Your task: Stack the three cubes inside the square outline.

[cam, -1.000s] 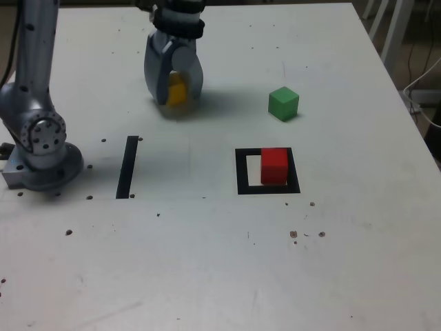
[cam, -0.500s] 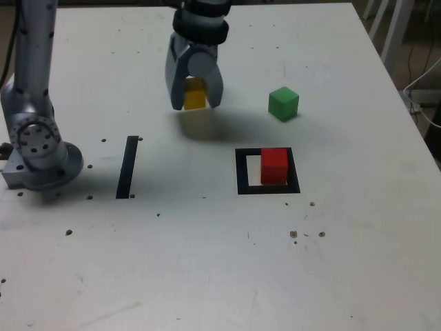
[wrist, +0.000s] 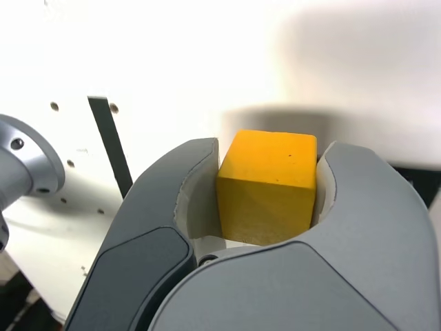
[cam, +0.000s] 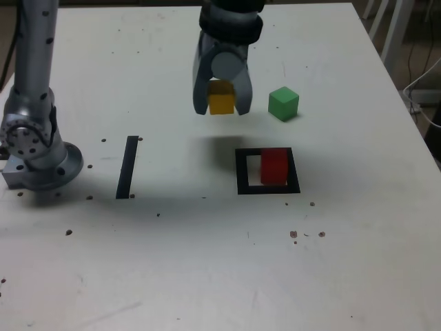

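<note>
Gripper carries the yellow cube above the table

Exterior view: the gripper [cam: 222, 103] pinches the yellow cube [cam: 221, 102] in the air, left of the green cube [cam: 283, 103]; the red cube [cam: 274, 166] stands in the right part of the square outline [cam: 241, 172], nearer. Wrist view: both jaws press the yellow cube [wrist: 269, 186]; a black strip [wrist: 110, 141] lies on the white table [wrist: 172, 62].

White table [cam: 207, 276] with dark specks; pale furniture legs [cam: 396, 27] beyond its corner.

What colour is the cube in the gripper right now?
Yellow: the held cube shows best in the wrist view.
</note>
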Controlling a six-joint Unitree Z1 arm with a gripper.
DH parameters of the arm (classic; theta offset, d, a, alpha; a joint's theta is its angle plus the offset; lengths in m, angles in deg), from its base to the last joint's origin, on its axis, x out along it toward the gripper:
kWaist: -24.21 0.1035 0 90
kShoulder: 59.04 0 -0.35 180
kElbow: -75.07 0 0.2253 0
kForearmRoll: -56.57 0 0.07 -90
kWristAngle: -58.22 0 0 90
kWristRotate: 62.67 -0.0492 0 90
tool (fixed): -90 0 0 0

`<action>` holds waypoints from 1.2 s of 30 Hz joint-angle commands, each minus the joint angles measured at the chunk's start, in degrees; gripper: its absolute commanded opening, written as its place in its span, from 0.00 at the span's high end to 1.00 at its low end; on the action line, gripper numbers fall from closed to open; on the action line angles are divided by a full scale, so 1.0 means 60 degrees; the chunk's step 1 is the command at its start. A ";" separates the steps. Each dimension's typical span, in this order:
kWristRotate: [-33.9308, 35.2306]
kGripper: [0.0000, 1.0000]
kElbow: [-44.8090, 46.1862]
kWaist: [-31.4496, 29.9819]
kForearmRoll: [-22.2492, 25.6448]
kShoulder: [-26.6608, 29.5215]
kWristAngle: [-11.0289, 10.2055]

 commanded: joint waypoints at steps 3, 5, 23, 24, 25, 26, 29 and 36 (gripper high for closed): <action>0.0019 0.72 -0.0537 -0.0436 0.0337 -0.0371 0.0180; 0.0044 0.72 -0.0776 -0.0620 0.0461 -0.0501 0.0231; 0.0567 0.72 -0.2465 -0.1791 0.1135 -0.1392 0.0595; 0.0579 0.72 -0.2506 -0.1819 0.1140 -0.1445 0.0632; 0.0589 0.72 -0.2541 -0.1841 0.1144 -0.1496 0.0665; 0.0596 0.72 -0.2572 -0.1856 0.1146 -0.1545 0.0693; 0.0601 0.72 -0.2654 -0.1891 0.1142 -0.1673 0.0770; 0.0609 0.72 -0.2795 -0.1999 0.1133 -0.1835 0.0894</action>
